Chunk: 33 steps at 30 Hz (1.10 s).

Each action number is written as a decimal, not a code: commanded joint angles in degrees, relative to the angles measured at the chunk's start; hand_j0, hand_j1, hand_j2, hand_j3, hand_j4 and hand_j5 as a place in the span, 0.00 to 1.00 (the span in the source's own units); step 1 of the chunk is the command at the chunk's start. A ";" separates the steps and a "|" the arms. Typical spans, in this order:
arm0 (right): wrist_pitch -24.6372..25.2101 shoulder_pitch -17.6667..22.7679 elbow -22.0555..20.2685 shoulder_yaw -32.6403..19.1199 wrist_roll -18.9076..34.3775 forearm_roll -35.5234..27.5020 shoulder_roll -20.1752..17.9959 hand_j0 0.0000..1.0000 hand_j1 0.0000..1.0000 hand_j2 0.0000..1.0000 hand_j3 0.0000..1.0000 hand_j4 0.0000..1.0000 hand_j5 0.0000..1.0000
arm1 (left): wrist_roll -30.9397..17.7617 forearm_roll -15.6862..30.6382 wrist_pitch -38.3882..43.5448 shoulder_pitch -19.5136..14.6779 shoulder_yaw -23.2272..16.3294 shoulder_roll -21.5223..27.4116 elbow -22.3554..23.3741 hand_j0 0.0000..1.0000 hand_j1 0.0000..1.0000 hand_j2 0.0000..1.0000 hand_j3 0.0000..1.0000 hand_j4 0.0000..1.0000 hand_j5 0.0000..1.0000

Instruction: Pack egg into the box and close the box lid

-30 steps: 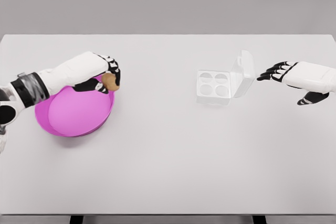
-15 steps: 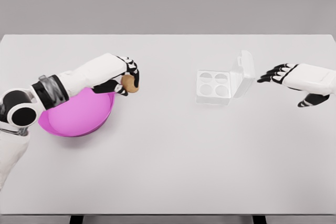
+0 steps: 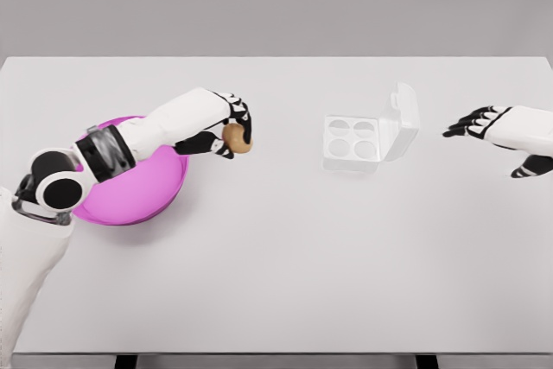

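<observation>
Far left of the frame, the pink bowl (image 3: 130, 192) sits on the white tabletop (image 3: 276, 257), partly covered by the left arm crossing over it. Just right of the bowl's rim, left of centre, the left hand (image 3: 226, 123) carries the egg (image 3: 235, 138), brown and tucked under curled fingers (image 3: 246, 118), thumb beneath it. That egg is up off the tabletop, clear of the bowl, with a wide stretch of bare surface between it and its target.

Moving right of centre: the clear box (image 3: 352, 143), tray showing four round cups, all vacant as far as I can see. Its lid (image 3: 402, 120) stands up along the right edge, tilted open.

Far right, the right hand (image 3: 484, 120) hovers with fingers spread and loose, holding nothing, near the lid but apart from it.

Now the risks, as I read them. The hold looks like a fingertip pinch on a smooth, rounded thing, so a jolt during the crossing could roll the egg out, and it would run across that flat tabletop. The cups are small: release off-centre and the egg perches on a ridge or tips out. The box looks light, so a nudge from the knuckles could shove it. And if the right hand pushes the lid early, it meets the left hand.
</observation>
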 commanded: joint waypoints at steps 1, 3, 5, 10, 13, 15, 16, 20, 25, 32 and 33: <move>0.15 0.00 0.82 -0.10 -0.02 -0.28 -1.99 1.00 1.00 1.00 1.00 1.00 1.00 | 0.04 0.29 0.11 0.00 -0.01 -0.73 0.04 0.31 0.31 0.31 0.31 0.31 0.31; 0.15 0.00 3.55 -0.98 -0.02 -0.19 -1.90 1.00 1.00 1.00 1.00 1.00 1.00 | 0.04 0.20 0.11 0.00 -0.01 -1.43 0.04 0.31 0.31 0.31 0.31 0.31 0.31; 0.15 0.09 3.46 -0.98 -0.02 -0.28 -1.82 1.00 1.00 1.00 1.00 1.00 1.00 | 0.04 0.20 0.11 0.00 -0.01 -2.14 0.04 0.31 0.31 0.31 0.31 0.31 0.31; 0.15 0.09 2.93 -1.07 -0.02 -0.28 -1.73 1.00 1.00 1.00 1.00 1.00 1.00 | 0.04 -0.15 0.11 -0.09 -0.01 -4.07 0.22 0.31 0.31 0.31 0.31 0.31 0.31; 0.15 0.09 2.58 -1.07 -0.02 -0.46 -1.55 1.00 1.00 1.00 1.00 1.00 1.00 | 0.04 -0.24 0.20 -0.09 -0.10 -5.03 0.57 0.31 0.31 0.31 0.31 0.31 0.31; 0.15 0.09 2.58 -1.07 -0.02 -0.46 -1.73 1.00 1.00 1.00 1.00 1.00 1.00 | 0.04 -0.24 0.20 -0.35 -0.45 -5.21 0.66 0.31 0.31 0.31 0.31 0.31 0.31; 0.15 0.09 2.58 -1.07 -0.02 -0.46 -1.73 1.00 1.00 1.00 1.00 1.00 1.00 | 0.04 -0.24 0.20 -0.35 -0.63 -5.30 0.66 0.31 0.31 0.31 0.31 0.31 0.31; 0.15 0.18 2.14 -1.07 -0.02 -0.46 -1.73 1.00 1.00 1.00 1.00 1.00 1.00 | 0.04 -0.50 0.20 -0.53 -0.81 -6.71 0.83 0.31 0.31 0.31 0.31 0.31 0.31; 0.15 0.62 2.14 -1.07 -0.02 -0.46 -1.82 1.00 1.00 1.00 1.00 1.00 1.00 | 0.04 -0.50 0.29 -1.23 -1.42 -7.85 1.80 0.31 0.31 0.31 0.31 0.31 0.31; 0.15 0.62 2.23 -1.07 -0.02 -0.46 -1.90 1.00 1.00 1.00 1.00 1.00 1.00 | 0.04 -1.38 0.29 -2.46 -2.12 -10.13 3.30 0.31 0.31 0.31 0.31 0.31 0.31; 0.15 0.62 2.23 -1.07 -0.02 -0.46 -1.99 1.00 1.00 1.00 1.00 1.00 1.00 | 0.04 -1.38 0.29 -2.46 -2.12 -10.22 3.30 0.31 0.31 0.31 0.31 0.31 0.31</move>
